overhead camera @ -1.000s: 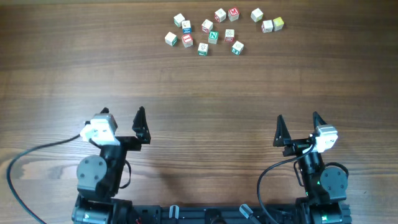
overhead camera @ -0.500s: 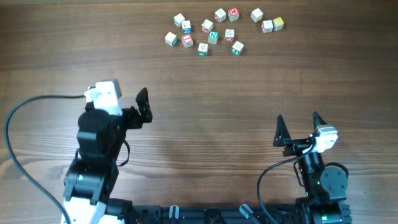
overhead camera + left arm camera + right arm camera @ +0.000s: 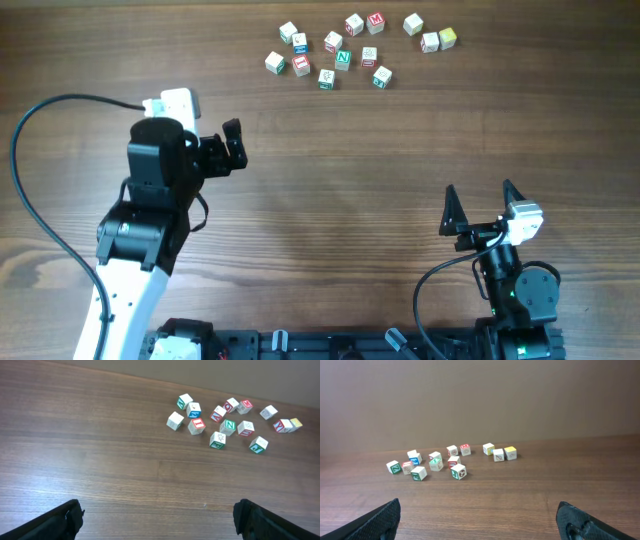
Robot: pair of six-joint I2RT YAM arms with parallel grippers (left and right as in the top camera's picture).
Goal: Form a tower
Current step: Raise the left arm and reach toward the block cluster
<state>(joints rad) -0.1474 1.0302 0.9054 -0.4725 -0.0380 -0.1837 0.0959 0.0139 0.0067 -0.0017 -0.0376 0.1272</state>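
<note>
Overhead first: shows the alphabet cubes (image 3: 343, 58) scattered in a loose band at the far side of the wooden table (image 3: 400, 140), none visibly stacked. Places them ahead and to the right of the left gripper (image 3: 233, 147), well apart from it, with bare wood between. Finds that gripper held high on an arm stretched forward and angled toward the cluster, jaws spread wide and empty; gives it nearly end-on, with only dark finger stubs on show. Finds the right gripper (image 3: 478, 190) well above the wood near the table's near edge, even farther from the cubes, fingers pointing forward, parted to their widest, holding nothing. Cuts off both arm bases at the bottom edge.

From the left wrist: looks down at a slant, with the alphabet cubes (image 3: 228, 425) in the upper right. Catches the left gripper (image 3: 157, 505) only as two dark fingertips in the bottom corners, wide apart, nothing but wood between. Makes out a green N and red, blue and green sides; leaves most other marks too small to read.

From the right wrist: looks level over the wood toward a plain brown wall (image 3: 480, 400), with the alphabet cubes (image 3: 454, 462) strung out left of centre, well ahead of the right gripper (image 3: 477, 504). Shows its fingertips at the bottom corners, fully apart. Cannot settle whether the blue-sided cube (image 3: 415, 460) touches the pale one behind it.
</note>
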